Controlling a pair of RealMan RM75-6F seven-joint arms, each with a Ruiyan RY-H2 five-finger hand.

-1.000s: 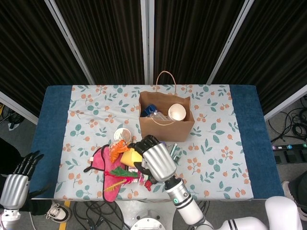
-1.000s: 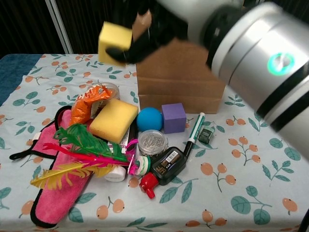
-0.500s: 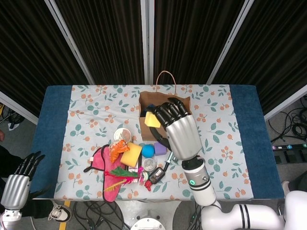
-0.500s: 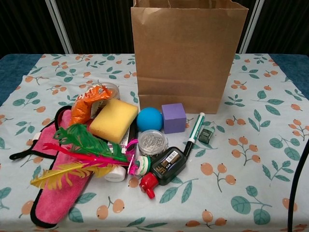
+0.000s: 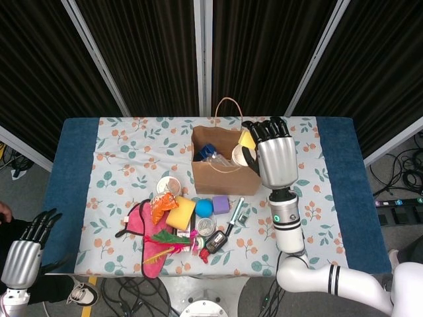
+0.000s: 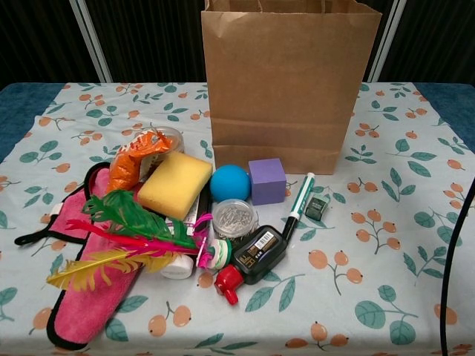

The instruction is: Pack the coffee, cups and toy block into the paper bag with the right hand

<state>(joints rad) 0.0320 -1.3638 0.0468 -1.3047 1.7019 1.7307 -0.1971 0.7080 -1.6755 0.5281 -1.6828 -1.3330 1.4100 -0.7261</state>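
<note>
In the head view my right hand (image 5: 275, 160) hovers over the right side of the open brown paper bag (image 5: 223, 176), gripping a small yellow toy block (image 5: 247, 139) above the bag's mouth. Inside the bag lie a blue coffee packet (image 5: 207, 151) and a white paper cup (image 5: 240, 156). A clear plastic tub stands on the cloth left of the bag. A purple cube (image 6: 267, 180) sits in front of the bag (image 6: 289, 81). My left hand (image 5: 24, 253) hangs off the table's lower left, fingers apart and holding nothing. The chest view shows neither hand.
A pile lies front-left of the bag: yellow sponge (image 6: 175, 185), blue ball (image 6: 229, 182), pink cloth (image 6: 82, 297), feathers (image 6: 126, 222), clip jar (image 6: 234, 217), black bottle (image 6: 258, 254), marker (image 6: 299, 196). The floral cloth (image 5: 310, 198) covers the table.
My right hand lifted the yellow block from the pile, rose out of the chest view and swung right, from the bag's front-left to above its right side.
</note>
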